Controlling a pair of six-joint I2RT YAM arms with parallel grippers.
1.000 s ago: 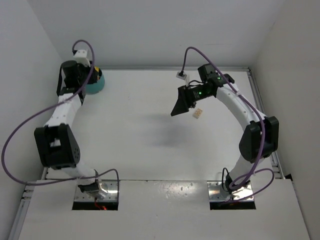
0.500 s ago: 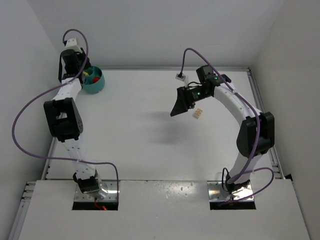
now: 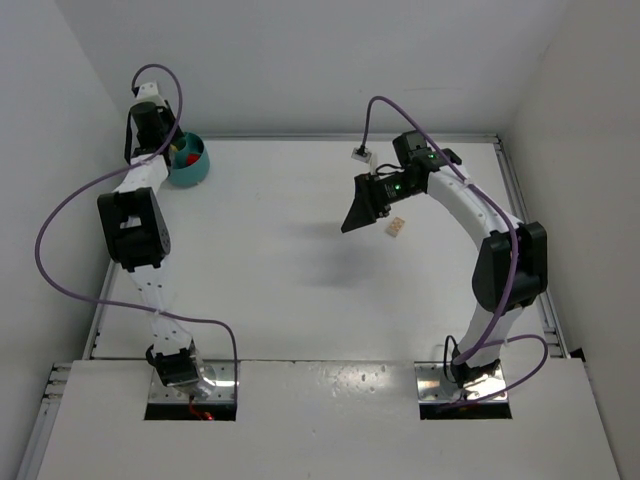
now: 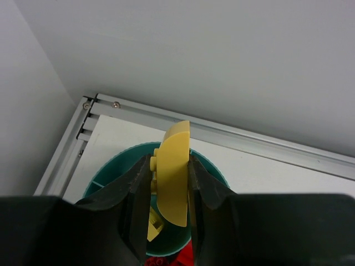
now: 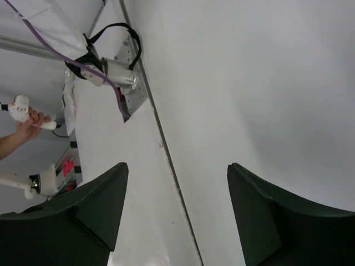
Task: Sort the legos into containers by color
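**Ana:** Which step have you reached?

**Me:** The drop-off, by my reading. My left gripper is pinched partway shut on a yellow lego with one rounded edge. The lego is held on edge directly above the teal bowl. Inside the bowl, under the fingers, I see another yellow piece, with red bricks in the compartment nearer my wrist.

**Ana:** So what does the next move need?

**Me:** I think it needs the lego lined up over the compartment that holds the yellow piece, clear of the red one. Then I'd open the fingers and let it fall. The compartments look narrow, so placement matters more than height.

**Ana:** And the other arm?

**Me:** My right gripper is spread wide with nothing between its fingers. It hovers well to the right of the bowl. A pale brick lies on the table just beside it, probably my next pick.
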